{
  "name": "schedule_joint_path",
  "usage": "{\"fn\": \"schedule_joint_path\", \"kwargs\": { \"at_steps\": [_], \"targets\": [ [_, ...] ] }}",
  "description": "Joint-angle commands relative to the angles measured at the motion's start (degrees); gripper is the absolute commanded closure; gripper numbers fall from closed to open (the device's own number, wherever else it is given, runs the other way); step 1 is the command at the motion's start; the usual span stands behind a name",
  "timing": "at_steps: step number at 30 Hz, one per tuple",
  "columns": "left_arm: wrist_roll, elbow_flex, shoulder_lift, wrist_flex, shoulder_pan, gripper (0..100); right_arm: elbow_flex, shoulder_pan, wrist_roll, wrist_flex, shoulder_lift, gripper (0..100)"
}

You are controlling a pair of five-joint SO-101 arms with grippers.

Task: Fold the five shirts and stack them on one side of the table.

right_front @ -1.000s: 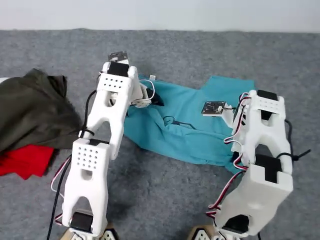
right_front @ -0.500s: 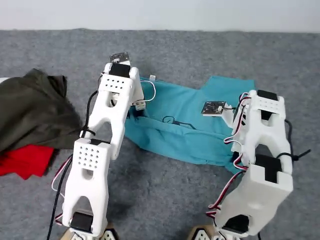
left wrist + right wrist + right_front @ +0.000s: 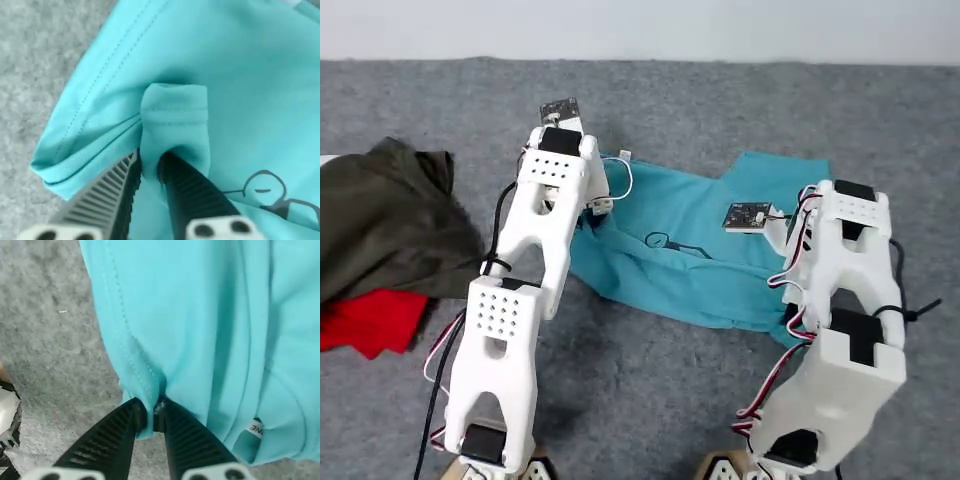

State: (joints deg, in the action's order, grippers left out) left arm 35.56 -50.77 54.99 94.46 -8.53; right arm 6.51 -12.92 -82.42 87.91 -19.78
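Lying on the grey table (image 3: 720, 110), the teal shirt (image 3: 700, 280) is pinched at a raised fold between the left gripper's (image 3: 149, 167) clenched jaws; its stitched hem is clamped between the right gripper's (image 3: 150, 412) jaws.

No legible wording recorded — the teal shirt (image 3: 200, 315) carries one small white label (image 3: 256, 429) near its edge, its dark lettering partly hidden by a fold, and a dark line-drawn graphic (image 3: 264, 189) on its fabric, without readable characters.
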Motion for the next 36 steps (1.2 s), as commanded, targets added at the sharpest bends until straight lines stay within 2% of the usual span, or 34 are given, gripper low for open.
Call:
{"fn": "schedule_joint_path", "kwargs": {
  "at_steps": [1, 5, 12, 17, 23, 29, 36],
  "targets": [
    [-0.53, -2.07, -1.05, 0.35, -0.35, 99, -0.70, -1.27, -0.53, -0.31, 2.07, 98.9],
    [-0.53, -4.62, -0.79, 6.42, 0.18, 99, -0.62, -1.36, -0.53, 1.27, 6.11, 98.9],
    [-0.53, -6.64, -3.25, 6.24, 2.81, 99, -0.62, -2.59, -0.53, 3.65, 9.80, 98.9],
    [-0.53, -6.99, -6.07, 6.15, 4.04, 99, -0.70, -4.26, -0.53, 1.01, 11.91, 98.9],
    [-0.53, -7.08, -6.15, 5.54, 3.87, 99, -0.70, -5.05, -0.53, -4.88, 12.35, 98.9],
    [-0.44, -6.64, -6.07, -1.58, 3.78, 99, -0.62, -4.62, 5.45, -16.57, 12.18, 98.9],
    [-0.62, -7.08, -2.90, -6.77, 3.96, 98, -0.88, -3.56, 8.00, -29.23, 7.08, 98.9]
  ]
}}
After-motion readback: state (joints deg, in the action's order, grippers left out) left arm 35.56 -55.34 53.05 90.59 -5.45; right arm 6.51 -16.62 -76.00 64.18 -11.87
